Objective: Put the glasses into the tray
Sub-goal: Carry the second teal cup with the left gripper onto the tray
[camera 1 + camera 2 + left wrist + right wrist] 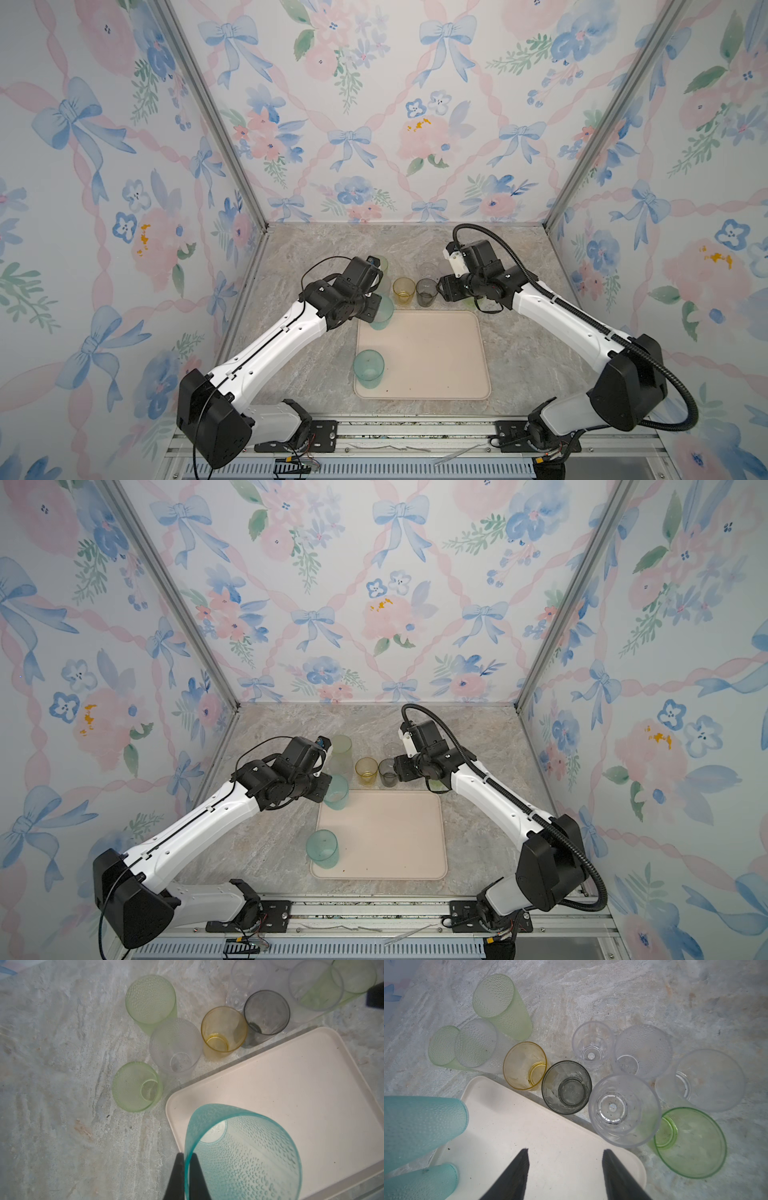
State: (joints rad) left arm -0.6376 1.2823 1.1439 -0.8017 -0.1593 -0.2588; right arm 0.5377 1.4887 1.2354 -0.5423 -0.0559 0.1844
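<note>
Tray [436, 357]: plain cream-beige. Teal tumbler [245, 1153]: dimpled; second teal tumbler [368, 365] same. Amber tumbler [525, 1066], smoky grey tumbler [566, 1087]. Pale green tumbler [500, 1005]: dimpled. Clear tumbler [625, 1109]: untinted. Counter [519, 353]: grey-beige marble veining. Walls [374, 104]: pink-blue floral, bows.

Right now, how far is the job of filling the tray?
Done: one teal glass stands in the tray's near-left corner. In hand: the left gripper pinches the second teal glass by its rim at the far-left corner; the right gripper is open and empty. Left: the amber glass and nine others on the table.
</note>
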